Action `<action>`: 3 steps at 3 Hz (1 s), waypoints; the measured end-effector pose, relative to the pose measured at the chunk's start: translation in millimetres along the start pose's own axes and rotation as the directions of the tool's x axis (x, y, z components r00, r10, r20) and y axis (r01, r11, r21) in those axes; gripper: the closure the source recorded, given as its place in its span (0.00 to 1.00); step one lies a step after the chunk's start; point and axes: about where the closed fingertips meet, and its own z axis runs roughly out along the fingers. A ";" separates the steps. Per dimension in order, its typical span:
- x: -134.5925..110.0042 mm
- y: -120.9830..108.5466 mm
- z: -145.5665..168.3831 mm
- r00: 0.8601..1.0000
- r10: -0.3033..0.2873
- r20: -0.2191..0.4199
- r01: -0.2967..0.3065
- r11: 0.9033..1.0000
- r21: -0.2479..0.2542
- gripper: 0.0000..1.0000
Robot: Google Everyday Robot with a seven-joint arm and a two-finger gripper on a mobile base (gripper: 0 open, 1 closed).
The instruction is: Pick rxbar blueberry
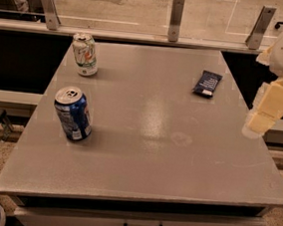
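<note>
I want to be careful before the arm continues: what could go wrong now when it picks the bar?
The bar lies flat on the table, so the gripper, now beside the table's right edge, may scrape the top or slip off the wrapper. The bar is also near that edge; a sideways push might slide it off.

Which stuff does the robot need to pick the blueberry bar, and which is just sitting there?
For the job: rxbar blueberry, far right on the table; gripper, beside its right edge.
Just lying about: blue soda can, near left; white-and-green can, far left.
</note>
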 end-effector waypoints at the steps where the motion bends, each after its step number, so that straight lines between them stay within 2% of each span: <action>1: -8.7 -33.1 13.7 0.995 0.089 -0.049 -0.087 0.995 0.039 0.00; 2: -18.9 -75.1 30.5 0.970 0.240 -0.049 -0.234 0.967 0.095 0.00; 3: -27.6 -108.2 50.0 0.918 0.395 -0.029 -0.390 0.913 0.121 0.00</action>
